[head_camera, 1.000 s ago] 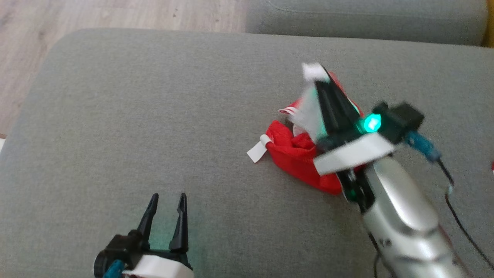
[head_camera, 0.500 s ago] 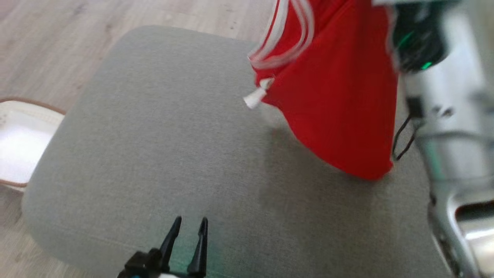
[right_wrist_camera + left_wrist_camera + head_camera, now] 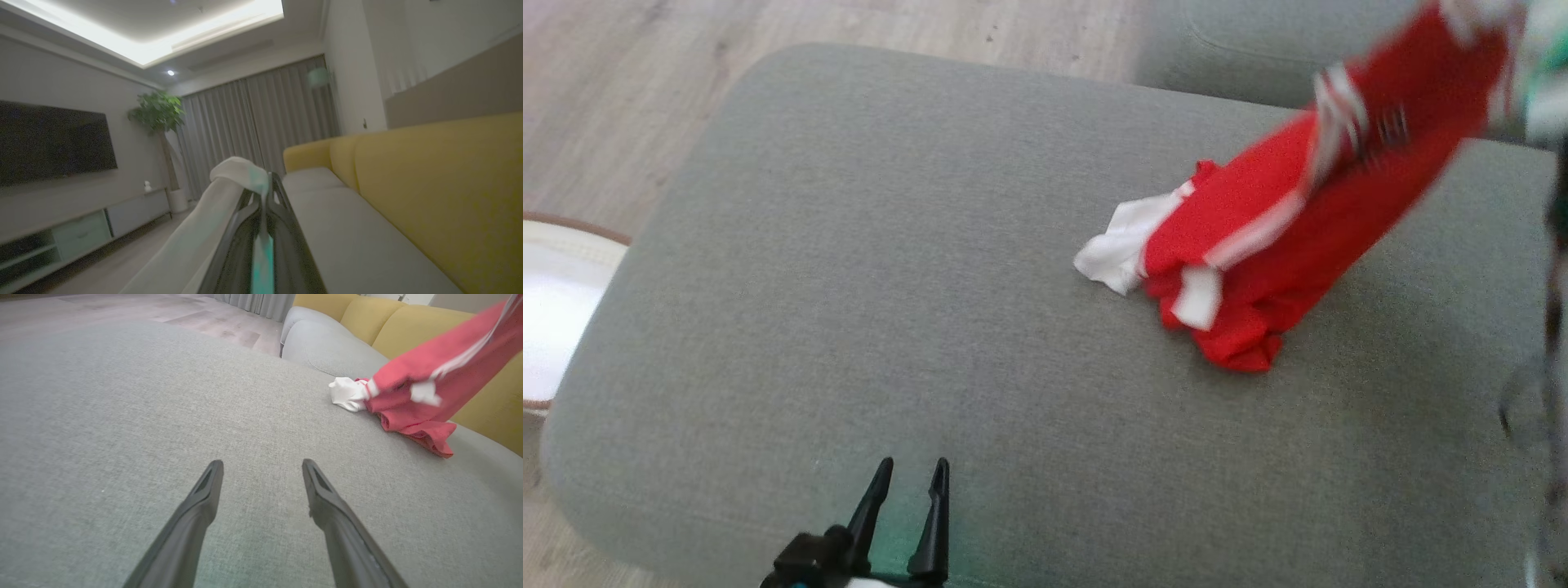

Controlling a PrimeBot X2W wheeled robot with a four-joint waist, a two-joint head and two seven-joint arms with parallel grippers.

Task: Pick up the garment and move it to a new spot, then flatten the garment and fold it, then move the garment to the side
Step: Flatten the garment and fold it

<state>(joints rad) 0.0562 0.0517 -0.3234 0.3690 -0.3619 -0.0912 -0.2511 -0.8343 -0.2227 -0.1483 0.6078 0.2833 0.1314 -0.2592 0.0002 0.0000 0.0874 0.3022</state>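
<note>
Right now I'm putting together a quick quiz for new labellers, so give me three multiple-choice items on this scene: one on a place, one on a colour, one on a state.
1. Where does the lower end of the garment lie?
A. on the wooden floor
B. on the grey cushion
C. on the yellow backrest

2. What colour is most of the garment?
A. red
B. blue
C. black

3. How is the left gripper?
A. shut on the garment
B. shut on nothing
C. open, holding nothing

Answers:
1 B, its bunched end rests on the cushion in the head view.
2 A, it is red cloth with white trim.
3 C, its fingers stand apart over the cushion with nothing between them.
</note>
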